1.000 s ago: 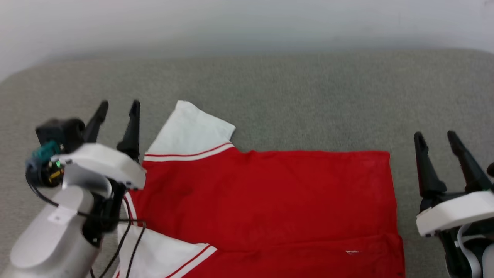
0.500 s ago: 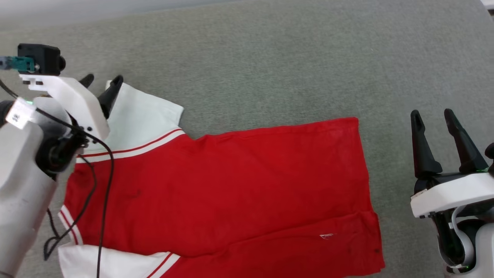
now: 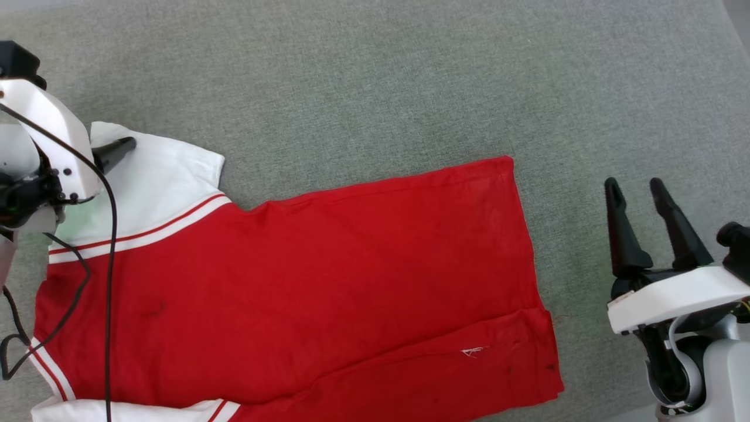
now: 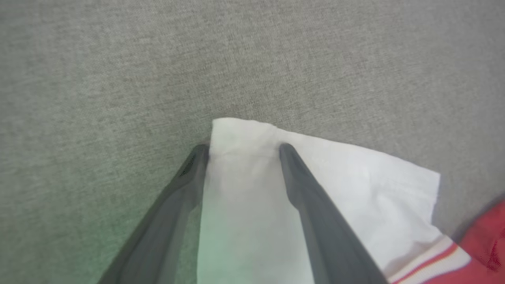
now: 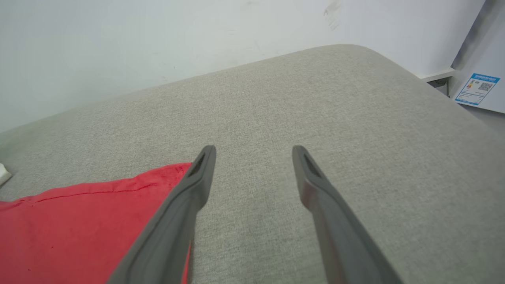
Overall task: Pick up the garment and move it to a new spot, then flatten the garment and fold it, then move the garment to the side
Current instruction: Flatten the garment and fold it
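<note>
1. The garment [image 3: 293,281], a red jersey T-shirt, lies spread on the grey fabric surface [image 3: 375,88]. Its plain red face is up, with the hem toward the robot's right and the sleeves toward its left.
2. The left gripper [image 4: 243,148] is at the outer corner of the farther white sleeve [image 3: 158,187]. Its fingers are spread apart, one along the sleeve's edge and the other over the cloth, pinching nothing. Whether the tips touch the fabric cannot be told.
3. The right gripper [image 3: 633,184] is above bare surface just beyond the hem, clear of the garment. Its fingers are wide apart and empty.
4. Red-and-white striped trim [image 3: 140,234] marks where that sleeve meets the body.
5. A black cable [image 3: 110,264] from the left arm hangs across the shoulder area.
</note>
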